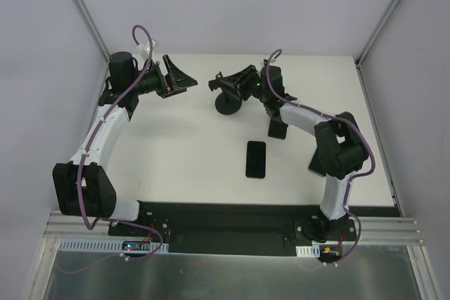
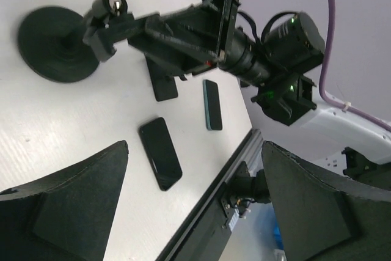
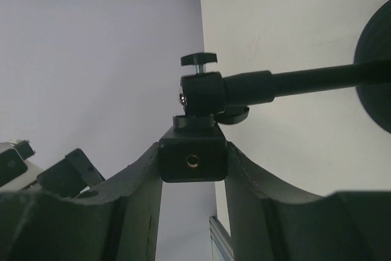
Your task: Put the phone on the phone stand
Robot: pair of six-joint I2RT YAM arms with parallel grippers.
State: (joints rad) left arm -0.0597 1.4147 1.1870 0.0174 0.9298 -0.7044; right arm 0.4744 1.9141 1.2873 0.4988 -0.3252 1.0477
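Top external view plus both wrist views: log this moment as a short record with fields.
phone: lies flat on the table, near the middle, screen dark, touched by neither hand
phone stand: toward the far side of the table, gripped at its top clamp
right hand: shut on the phone stand
left hand: open, holding nothing, left of the phone stand
stand base lifted or resting: cannot tell
phone on stand: not yet
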